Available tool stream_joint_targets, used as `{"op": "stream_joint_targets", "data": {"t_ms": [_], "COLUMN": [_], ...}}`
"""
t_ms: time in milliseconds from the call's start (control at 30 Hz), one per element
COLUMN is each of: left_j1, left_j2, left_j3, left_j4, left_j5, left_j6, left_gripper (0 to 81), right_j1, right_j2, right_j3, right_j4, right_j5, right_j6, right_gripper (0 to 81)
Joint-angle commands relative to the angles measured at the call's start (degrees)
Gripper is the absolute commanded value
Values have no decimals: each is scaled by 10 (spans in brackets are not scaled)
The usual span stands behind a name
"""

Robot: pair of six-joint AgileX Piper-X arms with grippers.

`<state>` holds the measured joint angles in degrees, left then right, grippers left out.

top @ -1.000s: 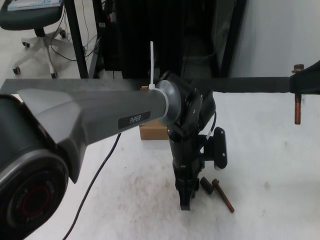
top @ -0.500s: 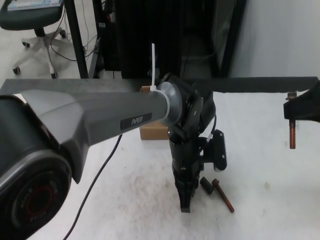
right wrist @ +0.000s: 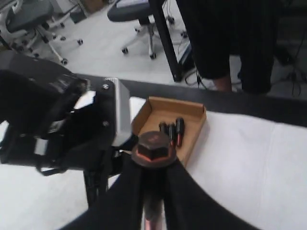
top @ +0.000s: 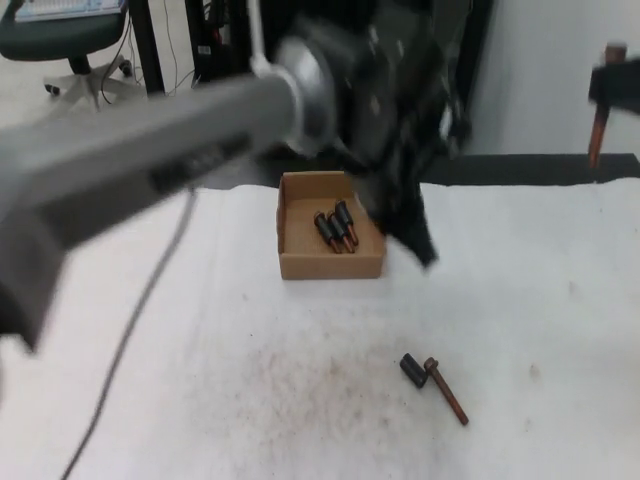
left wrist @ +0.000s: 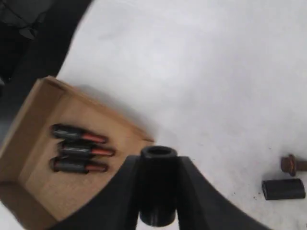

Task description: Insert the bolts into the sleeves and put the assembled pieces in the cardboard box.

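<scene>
My left gripper (left wrist: pixel 158 165) is shut on a black sleeve (left wrist: pixel 157 191), held upright above the table beside the cardboard box (left wrist: pixel 29 143). In the high view this gripper (top: pixel 418 240) hangs blurred at the box's right side. Three assembled pieces (top: pixel 336 227) lie in the cardboard box (top: pixel 300 262). My right gripper (right wrist: pixel 153 167) is shut on a copper bolt (right wrist: pixel 153 145), head up, and it is raised at the far right (top: pixel 612 85) with the bolt's shank (top: pixel 598 130) hanging down. A loose sleeve (top: pixel 411 369) and a loose bolt (top: pixel 447 392) lie together on the white table.
The left arm's grey link (top: pixel 150 160) crosses the high view from the left, above the table. A dark strip (top: pixel 530 168) marks the table's far edge. Office chairs (right wrist: pixel 139 14) and a black frame stand on the floor beyond.
The left arm has lifted off the table by the loose sleeve and bolt and swung back toward the box, uncovering it. The right gripper rose with its bolt.
</scene>
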<state>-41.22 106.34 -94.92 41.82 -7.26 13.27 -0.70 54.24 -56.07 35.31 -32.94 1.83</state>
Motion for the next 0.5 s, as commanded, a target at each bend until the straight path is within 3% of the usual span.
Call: {"op": "stream_joint_targets", "data": {"t_ms": [0,167,333,467], "left_j1": [9,46,69,70], "left_j2": [-17,-107,-216,-304], "left_j3": [1,83,226,372], "left_j4": [-1,-28,-165,-378], "left_j5": [-16,46,243,398], "left_j6": [-43,-95,-158,-227], "left_gripper": [2,2,2,2], "right_j1": [1,1,9,59], "right_j2": [-6,-5,17,53], "right_j3": [-2,-2,-2,-2], "right_j4": [-115,-216,-336,-425], "right_j5": [-4,-4,-79,-114], "right_j6": [48,112,165,205], "right_gripper": [8,8,8,8]}}
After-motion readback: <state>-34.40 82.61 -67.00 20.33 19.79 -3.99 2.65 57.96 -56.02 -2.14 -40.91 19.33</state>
